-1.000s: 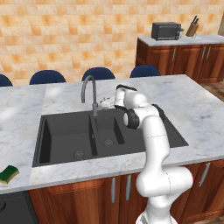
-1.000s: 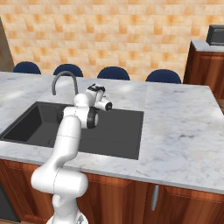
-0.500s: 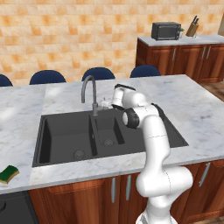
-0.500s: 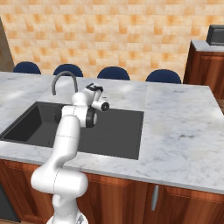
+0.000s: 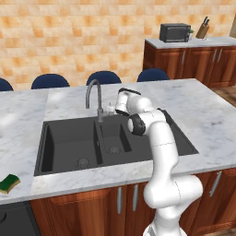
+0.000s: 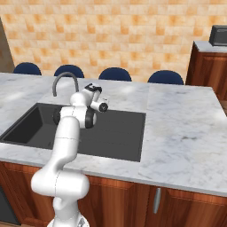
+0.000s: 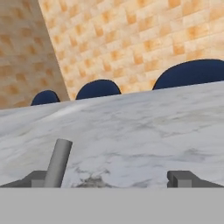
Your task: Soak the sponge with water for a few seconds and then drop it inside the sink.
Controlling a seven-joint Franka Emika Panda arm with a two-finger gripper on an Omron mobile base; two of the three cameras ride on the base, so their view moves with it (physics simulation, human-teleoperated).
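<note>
Two rear views over sink [image 5: 69, 138]

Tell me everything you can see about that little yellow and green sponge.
The sponge is a small rectangular block with a dark green scouring layer on top and a yellow body showing along its edge. It looks soft and dry, though wetness can't be judged here. It lies flat, turned at an angle, on the marble counter near its front edge, well left of the sink. Nothing but the counter touches it; the robot's arm is off by the faucet.
</note>
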